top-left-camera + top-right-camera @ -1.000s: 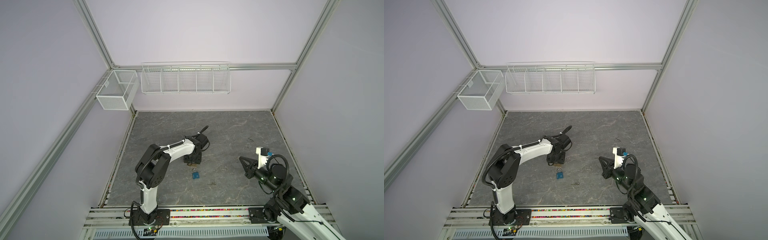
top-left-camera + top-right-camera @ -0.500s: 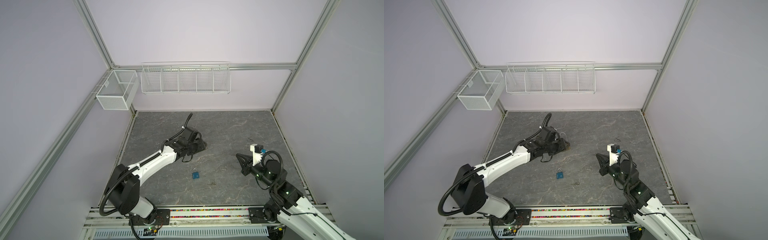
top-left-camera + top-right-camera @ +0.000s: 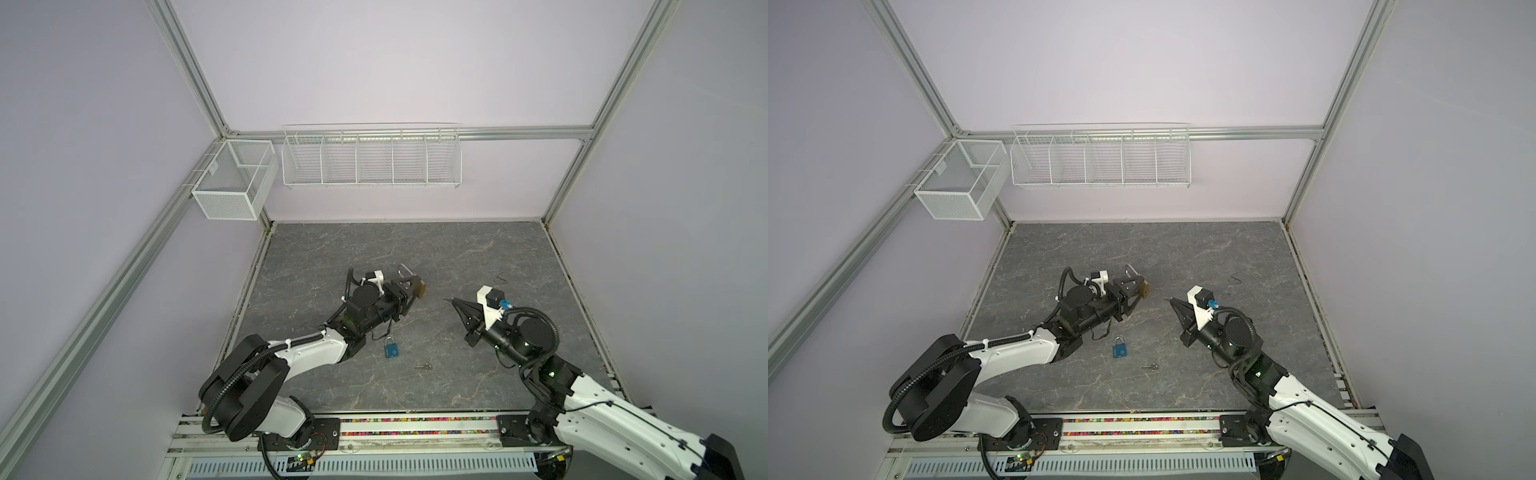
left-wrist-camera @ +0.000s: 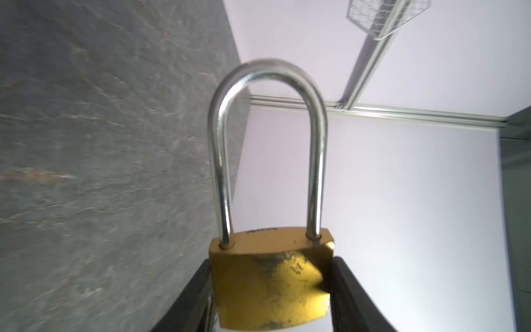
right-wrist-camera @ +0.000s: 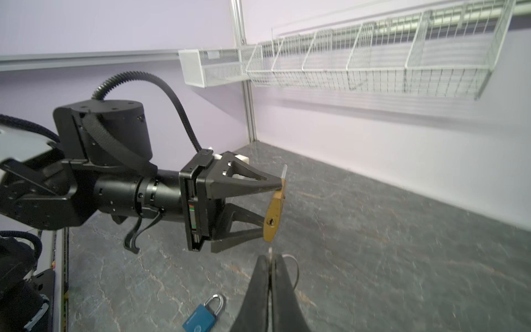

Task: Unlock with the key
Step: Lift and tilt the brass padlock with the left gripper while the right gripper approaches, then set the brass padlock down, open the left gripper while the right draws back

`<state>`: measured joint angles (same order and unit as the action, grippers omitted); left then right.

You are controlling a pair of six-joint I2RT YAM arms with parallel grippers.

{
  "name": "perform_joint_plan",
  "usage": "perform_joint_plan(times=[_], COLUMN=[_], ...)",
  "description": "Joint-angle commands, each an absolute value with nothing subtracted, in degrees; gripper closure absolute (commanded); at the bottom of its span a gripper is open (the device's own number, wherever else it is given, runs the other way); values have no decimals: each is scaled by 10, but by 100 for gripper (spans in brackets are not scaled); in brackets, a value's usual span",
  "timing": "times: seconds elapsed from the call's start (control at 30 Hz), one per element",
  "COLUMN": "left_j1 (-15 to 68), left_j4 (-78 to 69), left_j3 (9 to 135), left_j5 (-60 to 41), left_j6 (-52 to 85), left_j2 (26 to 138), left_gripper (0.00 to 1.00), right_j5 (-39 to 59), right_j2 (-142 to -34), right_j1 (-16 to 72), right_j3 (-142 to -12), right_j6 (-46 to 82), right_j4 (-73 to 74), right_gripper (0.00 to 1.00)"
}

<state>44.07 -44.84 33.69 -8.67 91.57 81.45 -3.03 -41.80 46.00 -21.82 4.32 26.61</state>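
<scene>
Firmly gripped: scuffed brass padlock (image 4: pixel 270 284); arched steel shackle (image 4: pixel 265 67).

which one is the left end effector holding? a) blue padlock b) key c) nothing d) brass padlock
d: the left end effector is clamped on the body of the brass padlock, its shackle sticking out past the fingers.

Whole cell is seen from high above the front edge in both top views, angled down at the table (image 3: pixel 457 257). Left wrist view is set very close to the brass padlock (image 4: pixel 270 281). Right wrist view is aimed low across the table at that padlock and the wire rack (image 5: pixel 373 72).
</scene>
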Motion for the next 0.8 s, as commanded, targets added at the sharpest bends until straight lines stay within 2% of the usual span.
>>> perform_joint_plan(times=[0.0, 0.23, 0.53, 0.7, 0.77], left_j1=[443, 443, 443, 439, 425], left_j4=[-600, -694, -748, -717, -580], left_j3=[325, 300, 297, 302, 334], left_j5=[-18, 11, 0, -25, -90], left_j6=[968, 1014, 1041, 996, 947], left_j2=[764, 770, 804, 797, 771], left_gripper=[100, 100, 100, 100, 100], right_j5=[-70, -106, -127, -144, -163], right_j2=[-451, -529, -536, -533, -520], right_j1=[480, 510, 536, 536, 534], right_j3=[-225, -241, -286, -309, -314], right_j6=[12, 15, -6, 2, 16], right_j4=[382, 491, 456, 385, 331], right_gripper=[94, 94, 94, 94, 94])
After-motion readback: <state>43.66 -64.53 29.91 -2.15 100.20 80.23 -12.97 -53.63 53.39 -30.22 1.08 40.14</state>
